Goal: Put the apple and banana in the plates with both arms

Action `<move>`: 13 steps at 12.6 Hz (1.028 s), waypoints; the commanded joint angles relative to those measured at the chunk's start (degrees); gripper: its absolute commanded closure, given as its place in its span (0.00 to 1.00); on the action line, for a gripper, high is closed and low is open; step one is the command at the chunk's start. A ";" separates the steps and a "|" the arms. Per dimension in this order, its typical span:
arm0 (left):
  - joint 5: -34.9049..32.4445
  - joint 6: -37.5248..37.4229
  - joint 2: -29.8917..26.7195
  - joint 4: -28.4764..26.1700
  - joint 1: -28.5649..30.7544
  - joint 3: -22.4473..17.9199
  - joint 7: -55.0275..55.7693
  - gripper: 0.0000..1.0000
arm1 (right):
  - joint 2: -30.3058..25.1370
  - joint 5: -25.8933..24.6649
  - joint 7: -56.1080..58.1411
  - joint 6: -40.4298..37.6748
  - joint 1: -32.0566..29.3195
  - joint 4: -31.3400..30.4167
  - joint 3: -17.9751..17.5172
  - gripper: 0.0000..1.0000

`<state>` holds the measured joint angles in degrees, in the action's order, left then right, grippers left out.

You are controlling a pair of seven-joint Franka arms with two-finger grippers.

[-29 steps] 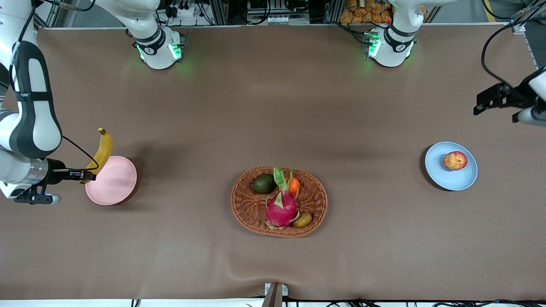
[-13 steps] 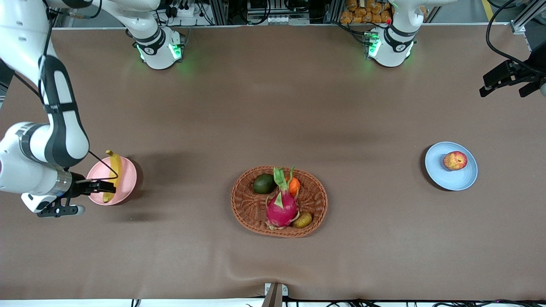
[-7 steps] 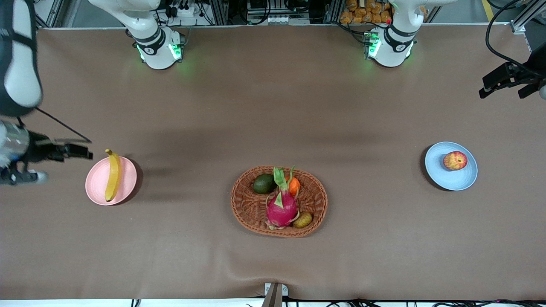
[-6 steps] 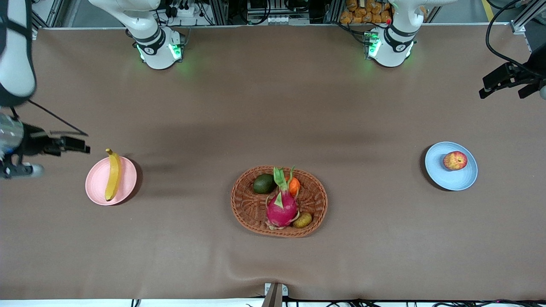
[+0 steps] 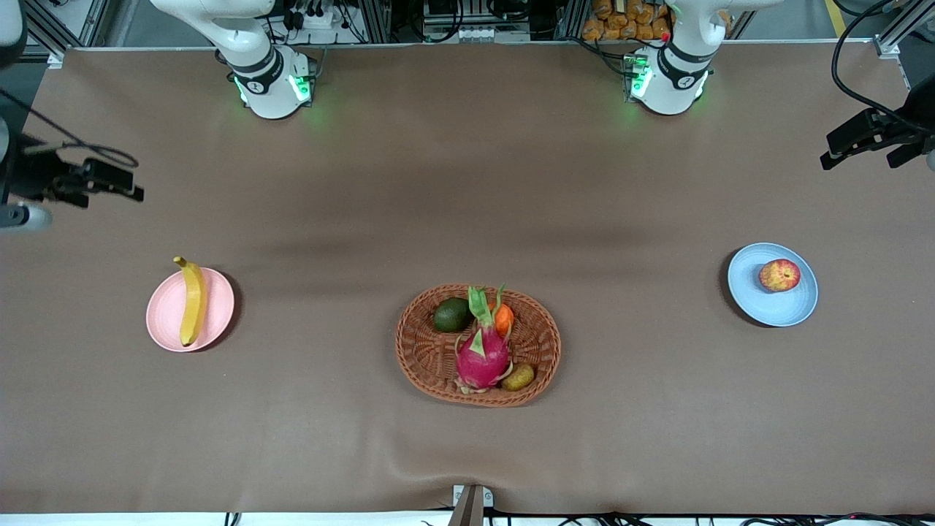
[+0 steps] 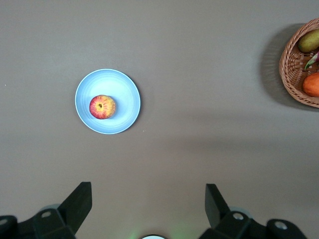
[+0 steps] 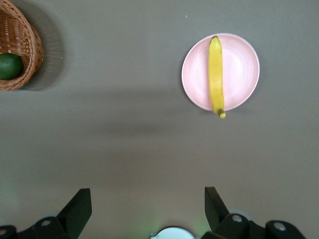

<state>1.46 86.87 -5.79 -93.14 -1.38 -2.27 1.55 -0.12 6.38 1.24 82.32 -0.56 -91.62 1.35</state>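
We see the banana lying lengthwise across the pink plate, stem end farther from the front camera; both grippers' jaws spread, empty.

A robotics lab, clearly: two white arm bases glow green, bolted along one edge of a brown-covered table. Just past that edge, aluminium framing, power strips and tangled cables crowd together. On the table, nearer the camera than the bases, sits a wicker basket of prop fruit.
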 commanded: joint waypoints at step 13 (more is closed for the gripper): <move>-0.06 -0.64 1.48 1.38 0.07 0.07 0.12 0.00 | -3.22 -5.24 -1.06 -3.92 0.91 1.97 0.68 0.00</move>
<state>1.46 86.86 -5.34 -93.12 -1.35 -2.33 1.55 -2.54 2.08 -0.57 78.75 0.50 -89.97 2.12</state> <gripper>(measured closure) 0.000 0.000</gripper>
